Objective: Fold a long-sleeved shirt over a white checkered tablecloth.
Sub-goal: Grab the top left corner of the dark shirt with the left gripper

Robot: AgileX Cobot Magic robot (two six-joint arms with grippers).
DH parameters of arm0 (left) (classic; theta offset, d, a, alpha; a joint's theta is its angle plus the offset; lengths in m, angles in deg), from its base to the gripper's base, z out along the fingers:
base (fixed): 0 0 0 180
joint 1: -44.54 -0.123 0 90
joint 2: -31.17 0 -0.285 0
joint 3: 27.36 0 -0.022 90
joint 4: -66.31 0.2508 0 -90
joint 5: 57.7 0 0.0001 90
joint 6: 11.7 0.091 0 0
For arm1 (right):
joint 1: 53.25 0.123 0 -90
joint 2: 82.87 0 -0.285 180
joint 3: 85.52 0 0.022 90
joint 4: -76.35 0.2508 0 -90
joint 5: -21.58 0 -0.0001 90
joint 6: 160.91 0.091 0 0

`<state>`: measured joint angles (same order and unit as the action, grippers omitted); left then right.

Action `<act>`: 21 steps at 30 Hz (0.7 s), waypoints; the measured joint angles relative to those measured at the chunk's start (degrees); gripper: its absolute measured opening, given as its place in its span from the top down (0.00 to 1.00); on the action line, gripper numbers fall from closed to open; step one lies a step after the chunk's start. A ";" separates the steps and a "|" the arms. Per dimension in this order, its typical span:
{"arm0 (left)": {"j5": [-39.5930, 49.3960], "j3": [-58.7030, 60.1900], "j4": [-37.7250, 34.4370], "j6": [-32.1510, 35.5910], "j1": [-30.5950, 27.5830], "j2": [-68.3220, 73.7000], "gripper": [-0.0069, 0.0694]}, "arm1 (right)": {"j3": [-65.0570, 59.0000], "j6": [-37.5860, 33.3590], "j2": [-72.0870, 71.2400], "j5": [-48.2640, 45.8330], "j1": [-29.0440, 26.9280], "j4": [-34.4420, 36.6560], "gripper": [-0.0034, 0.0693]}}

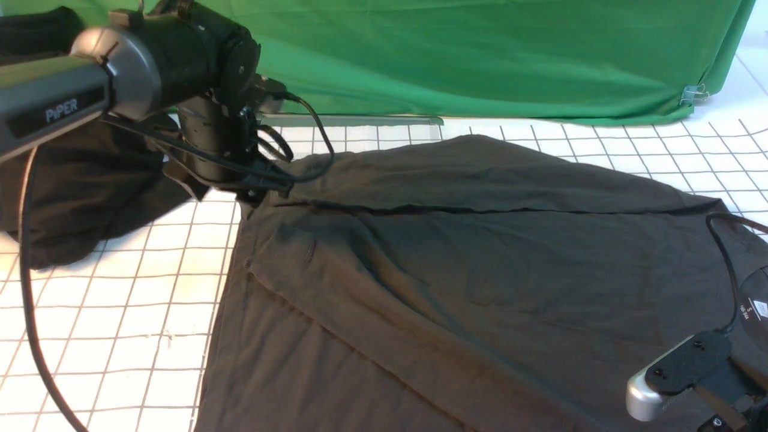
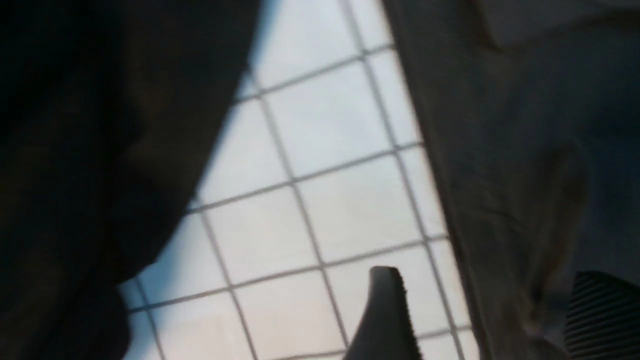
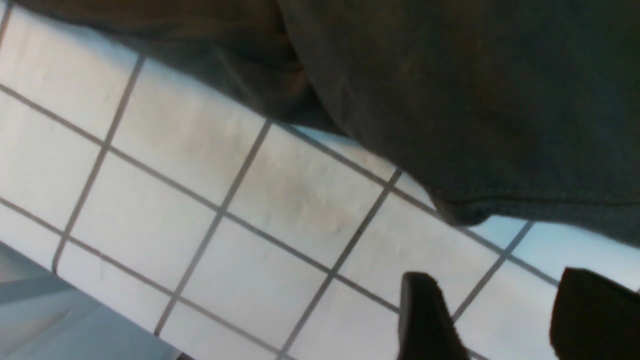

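Long-sleeved shirt [image 1: 456,270] is being shown spread flat, one fold laid across it, over the middle and right of the white checkered tablecloth [image 1: 120,312]. The left gripper [image 2: 492,320] is being held with jaws apart at the shirt's far left edge. The right gripper [image 3: 505,325] is likewise being held parted over bare tablecloth beside a shirt edge.

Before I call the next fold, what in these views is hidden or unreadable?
- Front view: the left arm covers the far left corner of the long-sleeved shirt.
- Front view: the bottom edge cuts off the shirt's near part and the fingers of the right gripper.
- Front view: the print on the neck label is too small to read.
- Left wrist view: blur smears the fabric detail.
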<state>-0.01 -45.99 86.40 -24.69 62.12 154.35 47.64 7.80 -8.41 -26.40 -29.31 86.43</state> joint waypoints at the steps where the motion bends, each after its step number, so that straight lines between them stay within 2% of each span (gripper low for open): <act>1: -0.63 -0.66 0.00 -0.64 -0.15 0.00 0.29 | 0.00 0.07 -0.25 0.00 0.00 0.00 0.49; 7: -6.72 -4.58 -5.79 -1.67 -2.80 0.68 0.36 | 0.00 1.49 -1.00 0.92 0.00 0.00 0.49; 10: -8.91 -8.06 -13.21 -1.26 -5.95 4.10 0.41 | 0.00 2.63 -1.00 2.12 0.00 0.00 0.49; 21: -17.83 -10.24 -21.57 0.80 -6.66 13.63 0.43 | 0.00 4.48 -1.00 2.43 0.00 0.00 0.49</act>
<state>-17.83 -56.23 64.83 -23.89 55.46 167.98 47.64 12.28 -9.42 -23.97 -29.31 86.43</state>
